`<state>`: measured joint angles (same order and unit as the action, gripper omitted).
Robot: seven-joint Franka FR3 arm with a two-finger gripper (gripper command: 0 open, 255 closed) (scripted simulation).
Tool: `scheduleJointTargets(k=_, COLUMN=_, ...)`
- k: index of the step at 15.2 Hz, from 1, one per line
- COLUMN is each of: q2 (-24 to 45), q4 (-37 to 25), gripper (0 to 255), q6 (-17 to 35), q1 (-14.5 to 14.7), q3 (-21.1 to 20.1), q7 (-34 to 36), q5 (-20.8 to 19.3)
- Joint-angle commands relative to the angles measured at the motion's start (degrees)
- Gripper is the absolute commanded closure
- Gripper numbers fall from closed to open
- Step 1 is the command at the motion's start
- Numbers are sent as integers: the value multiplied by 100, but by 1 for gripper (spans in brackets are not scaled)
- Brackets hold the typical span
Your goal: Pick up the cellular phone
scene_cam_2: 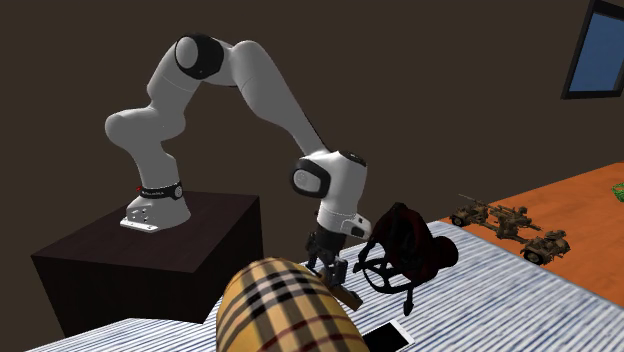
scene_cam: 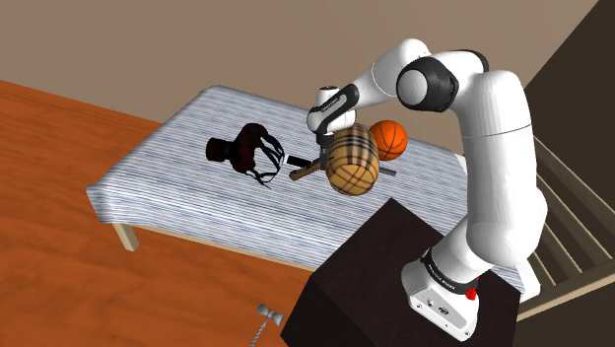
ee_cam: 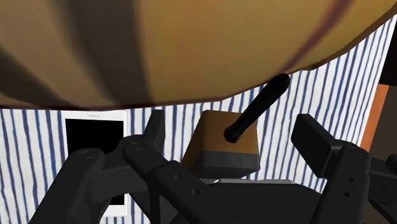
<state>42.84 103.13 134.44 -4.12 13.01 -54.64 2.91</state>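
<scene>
White-framed, black-screened phone (ee_cam: 95,149) lies flat on the blue-striped tabletop (ee_cam: 356,83), just outside one finger (ee_cam: 154,130) of the gripper (ee_cam: 230,124), whose jaws stand apart straddling a brown mallet head (ee_cam: 219,149) without visibly touching it, with a tan plaid barrel bag (scene_cam_2: 285,310) close beside them.

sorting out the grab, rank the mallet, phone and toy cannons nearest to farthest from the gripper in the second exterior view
1. Mallet: just under the gripper.
2. Phone: on the striped cover, near the view's bottom edge.
3. Toy cannons: far right, by the orange floor.
</scene>
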Motion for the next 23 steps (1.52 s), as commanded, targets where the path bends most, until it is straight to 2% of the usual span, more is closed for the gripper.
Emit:
scheduleJointTargets(k=1, q2=75, q4=-41, gripper=0, q6=35, q1=-11, q3=-11, q7=-1, q5=10)
scheduleJointTargets(k=2, q2=91, q4=-77, gripper=255, q6=15, q1=-13, q3=-13, q7=0, q5=11)
scheduleJointTargets(k=11, q2=75, q4=-42, gripper=255, q6=35, q1=-11, q3=-11, q7=-1, q5=10)
scheduleJointTargets(k=23, q2=-666, q4=138, gripper=255, q6=-521, q1=89, q3=110, q7=8, q5=-114)
